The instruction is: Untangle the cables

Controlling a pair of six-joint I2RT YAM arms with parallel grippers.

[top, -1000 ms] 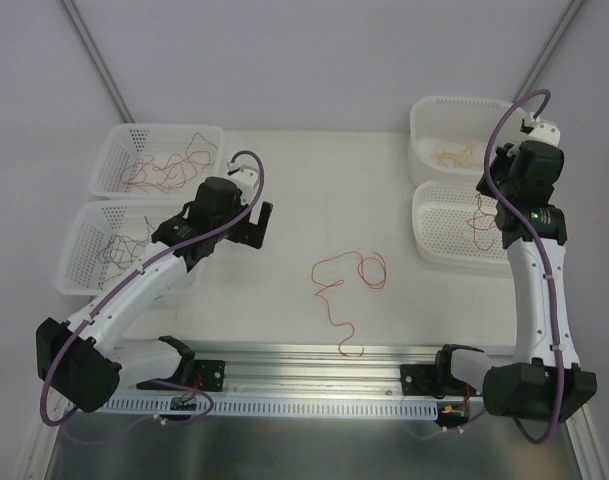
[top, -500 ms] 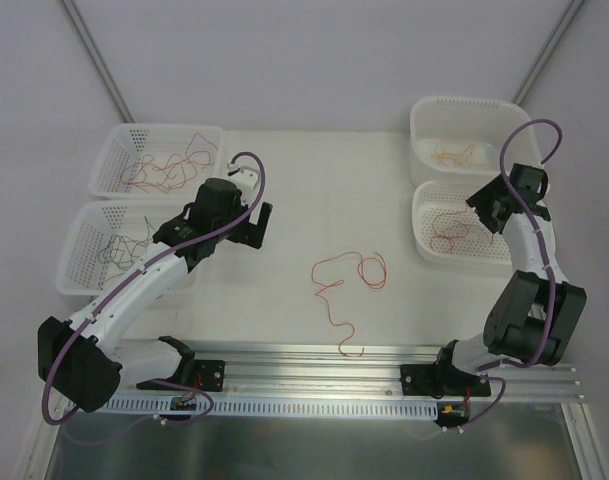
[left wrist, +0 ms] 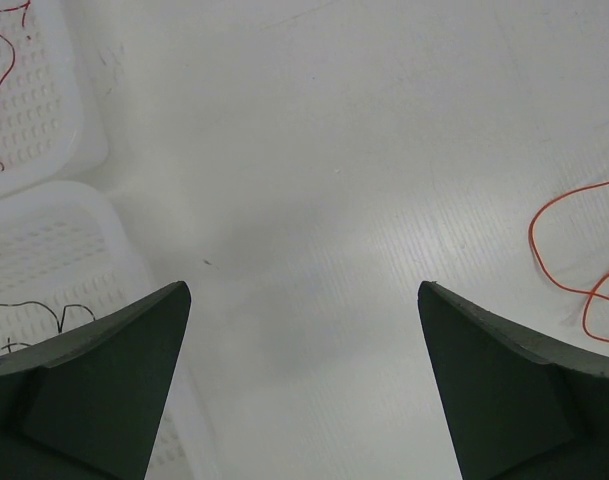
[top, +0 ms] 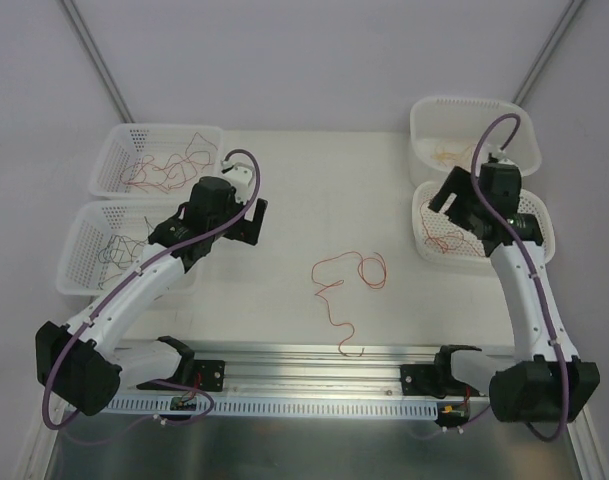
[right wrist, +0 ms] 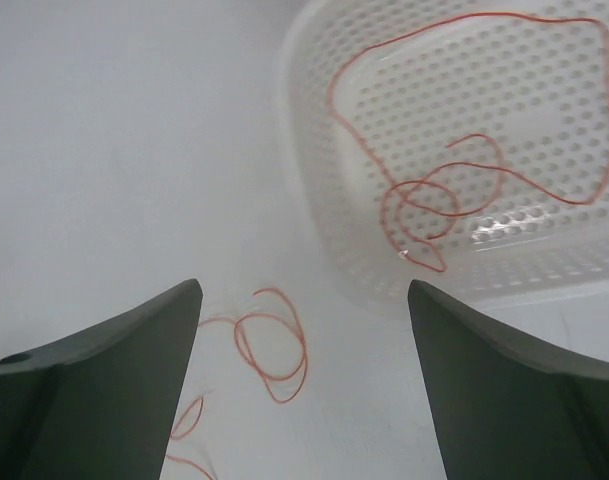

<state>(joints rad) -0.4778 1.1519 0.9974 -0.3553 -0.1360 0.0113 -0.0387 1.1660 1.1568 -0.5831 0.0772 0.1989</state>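
Bench [top: 314, 190]: white, matt, flat, with a metal rail along the near edge and broad open room in the middle between the two pairs of baskets. Baskets: four, white perforated plastic, rounded corners, set at the side edges: far left basket [top: 109, 160], near left basket [top: 74, 250], far right basket [top: 424, 120], near right basket [top: 429, 250]. Cables: hair-thin, curly. Loose cable [top: 361, 268]: orange-red, lying in loops on the bare middle of the bench with a tail toward the rail, well apart from every basket and both hands. Red cables [top: 169, 165]: in the far left basket. Black cables [top: 119, 250]: in the near left basket. Yellow cable [top: 449, 153]: pale, in the far right basket. Orange cable [right wrist: 454, 190]: looped on the floor of the near right basket. Left hand [left wrist: 304, 285]: dark fingers spread wide, nothing between them, over bare bench just beside the left baskets. Right hand [right wrist: 304, 290]: fingers wide, nothing held, at the inner rim of the near right basket. Change from a second ago: the right hand was closed over that basket with the orange cable hanging from it; it now stands apart, nearer the middle, and the cable lies in the basket. Left hand wide as before; loose cable unmoved.
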